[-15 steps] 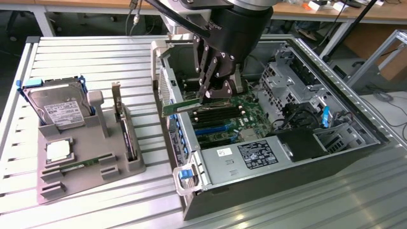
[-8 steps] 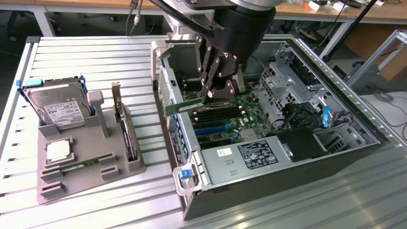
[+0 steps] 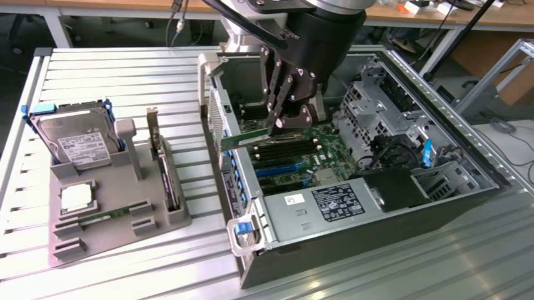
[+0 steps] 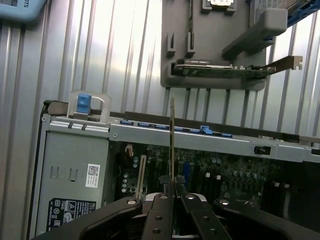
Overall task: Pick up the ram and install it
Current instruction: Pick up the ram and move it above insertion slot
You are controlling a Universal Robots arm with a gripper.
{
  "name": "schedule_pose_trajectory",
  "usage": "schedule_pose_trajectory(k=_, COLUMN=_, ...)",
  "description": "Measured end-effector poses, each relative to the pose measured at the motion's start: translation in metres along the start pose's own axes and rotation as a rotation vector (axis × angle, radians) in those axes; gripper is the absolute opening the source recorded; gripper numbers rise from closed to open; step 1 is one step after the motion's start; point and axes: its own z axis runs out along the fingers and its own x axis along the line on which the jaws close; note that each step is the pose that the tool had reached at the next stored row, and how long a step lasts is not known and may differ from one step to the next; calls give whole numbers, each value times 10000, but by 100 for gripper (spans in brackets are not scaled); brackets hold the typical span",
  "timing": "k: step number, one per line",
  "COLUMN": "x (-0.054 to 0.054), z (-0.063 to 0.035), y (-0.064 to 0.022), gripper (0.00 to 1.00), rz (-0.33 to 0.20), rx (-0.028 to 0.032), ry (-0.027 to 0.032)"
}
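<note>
Ram is pinched at one end between the gripper fingers, which are closed almost fully on the thin board. The free length juts toward the exterior view's left, close to level, high above the motherboard and out over the case's side wall. We see it edge-on in the wrist view, a straight line running out from the gripper toward the case wall, so the grip looks square and not skewed. The black memory slots lie well below it, roughly parallel. The edge is not touching a slot. We judge the care to be in alignment: board upright, edge true along one slot, both ends level so neither corner catches first. With the hold at one end only, pressure could tip the far end, so force belongs straight down and gentle. Well apart on the grey fixture sit the expansion card and hard drive.
</note>
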Motion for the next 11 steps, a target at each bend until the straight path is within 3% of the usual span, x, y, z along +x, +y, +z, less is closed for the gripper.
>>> schedule_pose_trajectory(k=11, x=9, z=2, y=-64, gripper=12, rz=0, rx=0, ry=0)
